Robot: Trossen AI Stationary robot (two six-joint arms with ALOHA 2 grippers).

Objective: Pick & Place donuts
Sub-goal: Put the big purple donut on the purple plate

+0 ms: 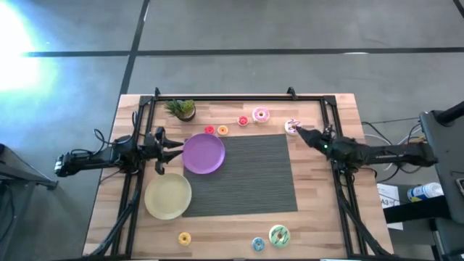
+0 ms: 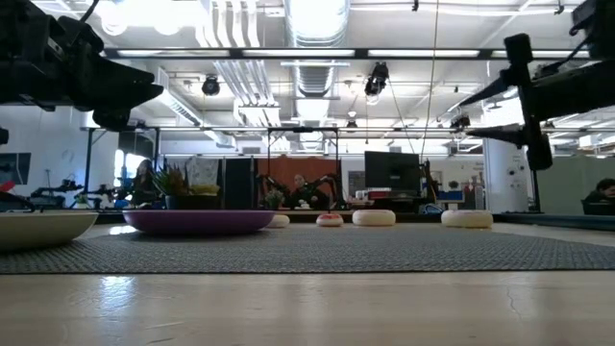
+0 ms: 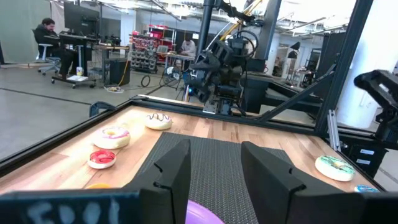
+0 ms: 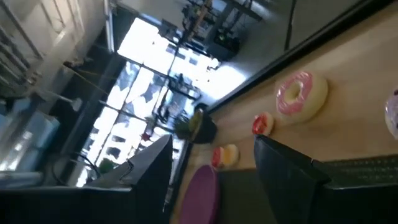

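Note:
Along the far side of the table lie the pink donut [image 1: 261, 114], the white-sprinkled donut [image 1: 292, 126], two small red ones [image 1: 243, 121] [image 1: 209, 130] and an orange one [image 1: 222, 130]. Near the front edge rest the yellow donut [image 1: 184, 238], the blue one [image 1: 257, 244] and the green-iced one [image 1: 279, 235]. My right gripper [image 1: 299, 131] [image 4: 217, 186] is open and hovers well above the table beside the white-sprinkled donut [image 4: 393, 112]. The open left gripper [image 1: 174, 150] [image 3: 214, 180] hangs above the purple plate's left rim.
A purple plate [image 1: 204, 154] sits on the left end of a dark woven mat [image 1: 246, 174], and a yellow plate at the mat's left edge. A small potted plant [image 1: 181, 109] stands at the far left corner. A black frame [image 1: 239, 97] edges the table. People sit at desks far behind.

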